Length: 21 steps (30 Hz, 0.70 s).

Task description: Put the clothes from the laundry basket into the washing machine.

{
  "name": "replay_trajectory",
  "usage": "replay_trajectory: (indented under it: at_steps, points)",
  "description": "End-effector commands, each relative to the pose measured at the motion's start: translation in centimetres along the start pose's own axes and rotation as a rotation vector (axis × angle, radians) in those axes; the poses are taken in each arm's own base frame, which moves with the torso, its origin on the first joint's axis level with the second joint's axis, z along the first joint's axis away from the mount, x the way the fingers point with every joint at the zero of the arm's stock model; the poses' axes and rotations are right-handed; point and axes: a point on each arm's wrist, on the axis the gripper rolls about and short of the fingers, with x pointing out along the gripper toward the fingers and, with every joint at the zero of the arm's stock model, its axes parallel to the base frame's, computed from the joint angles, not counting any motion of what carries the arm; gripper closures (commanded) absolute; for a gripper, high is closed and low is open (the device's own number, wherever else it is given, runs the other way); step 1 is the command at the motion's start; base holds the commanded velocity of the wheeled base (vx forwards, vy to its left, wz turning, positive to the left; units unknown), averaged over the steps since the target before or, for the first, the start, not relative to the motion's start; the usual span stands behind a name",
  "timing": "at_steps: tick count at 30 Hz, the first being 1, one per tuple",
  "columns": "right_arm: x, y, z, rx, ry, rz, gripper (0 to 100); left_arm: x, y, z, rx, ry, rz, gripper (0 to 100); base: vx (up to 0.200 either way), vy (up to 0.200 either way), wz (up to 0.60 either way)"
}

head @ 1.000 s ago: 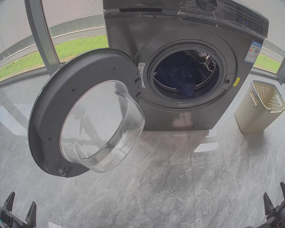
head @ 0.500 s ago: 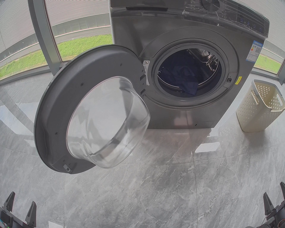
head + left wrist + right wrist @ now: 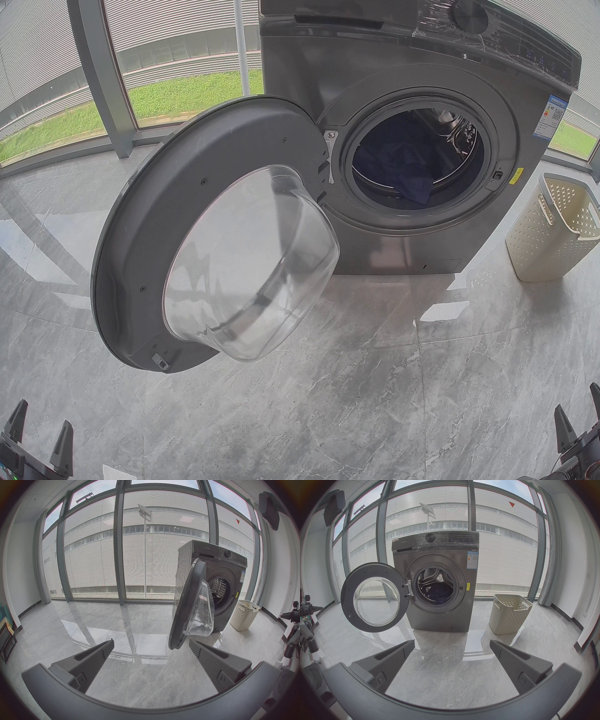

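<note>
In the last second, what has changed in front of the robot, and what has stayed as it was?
Only the camera moved: everything in the head view slid right together. The washing machine keeps its door wide open, dark blue clothes lie inside it, the laundry basket stands beside it, and the left gripper and right gripper stay low, open, empty.

The grey marble floor (image 3: 350,387) is carrying the washing machine (image 3: 381,250) at upper centre, with the laundry basket (image 3: 545,245) standing at right.

The washer (image 3: 300,69) stands upper right, clothes (image 3: 400,162) inside it; its door (image 3: 187,187) hangs open centre left; basket (image 3: 537,250) beside it at right edge, on the floor (image 3: 375,387).
</note>
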Motion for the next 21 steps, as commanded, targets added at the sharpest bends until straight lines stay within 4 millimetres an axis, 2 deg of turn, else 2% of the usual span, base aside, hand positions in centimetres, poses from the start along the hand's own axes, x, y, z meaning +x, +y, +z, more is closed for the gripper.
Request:
replay_trajectory:
  at_steps: [1,4,5,6,10,16,21]
  points:
    - [0.0,0.0,-0.5,0.0,0.005,-0.001,0,-1.0,-0.2,6.7,-0.032,-0.124,-0.076,0,0.0,0.0,0.0]
    - [0.0,0.0,-0.5,0.0,0.005,0.0,0,0.8,-0.5,8.4,-0.025,-0.018,-0.138,0,0.0,0.0,0.0]
    - [0.0,0.0,-0.5,0.001,0.005,0.0,0,2.3,-0.7,9.3,-0.027,0.037,-0.176,0,0.0,0.0,0.0]
    - [0.0,0.0,-0.5,0.0,0.005,0.0,0,2.7,-0.7,9.7,-0.027,0.045,-0.187,0,0.0,0.0,0.0]
    - [0.0,0.0,-0.5,0.0,0.005,0.0,0,6.4,-1.3,12.3,-0.041,0.07,-0.283,0,0.0,0.0,0.0]
    - [0.0,0.0,-0.5,0.0,0.005,0.0,0,10.3,-1.8,13.6,-0.041,0.134,-0.388,0,0.0,0.0,0.0]
    - [0.0,0.0,-0.5,0.0,0.005,0.0,0,12.7,-2.4,14.3,-0.051,0.154,-0.44,0,0.0,0.0,0.0]
